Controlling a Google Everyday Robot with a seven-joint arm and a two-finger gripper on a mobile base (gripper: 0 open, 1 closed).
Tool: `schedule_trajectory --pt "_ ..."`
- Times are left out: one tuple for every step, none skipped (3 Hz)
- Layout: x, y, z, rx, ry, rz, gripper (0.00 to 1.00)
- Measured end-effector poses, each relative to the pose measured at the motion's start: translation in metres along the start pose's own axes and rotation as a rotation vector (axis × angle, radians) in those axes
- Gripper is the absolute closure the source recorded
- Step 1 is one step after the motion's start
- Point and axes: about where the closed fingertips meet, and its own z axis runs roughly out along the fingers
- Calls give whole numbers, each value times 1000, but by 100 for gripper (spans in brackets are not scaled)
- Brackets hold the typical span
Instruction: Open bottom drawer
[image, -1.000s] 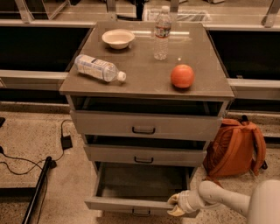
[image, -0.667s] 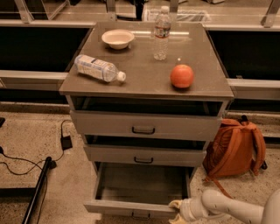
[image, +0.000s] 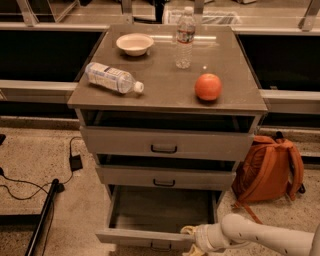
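Note:
The bottom drawer (image: 150, 220) of the grey cabinet stands pulled out, its empty inside showing and its front panel (image: 142, 238) near the bottom edge of the view. My gripper (image: 190, 239) sits at the right end of that front panel, at its top edge, with my white arm (image: 260, 238) coming in from the lower right. The middle drawer (image: 165, 177) and top drawer (image: 165, 143) are each slightly ajar.
On the cabinet top are a white bowl (image: 134, 43), an upright water bottle (image: 184, 37), a lying water bottle (image: 112, 78) and an orange (image: 208, 87). An orange backpack (image: 270, 167) leans at the right. Cables (image: 75, 161) and a dark pole (image: 42, 217) lie on the floor left.
The bottom drawer has come further out toward the camera. My gripper has moved with its front panel, up and toward the camera.

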Motion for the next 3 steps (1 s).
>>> schedule_trajectory --pt "-26 -34 0 20 -9 -40 50" --pt "-23 -70 11 48 -14 -7 66" --pt "1 -103 33 95 -11 49 89"
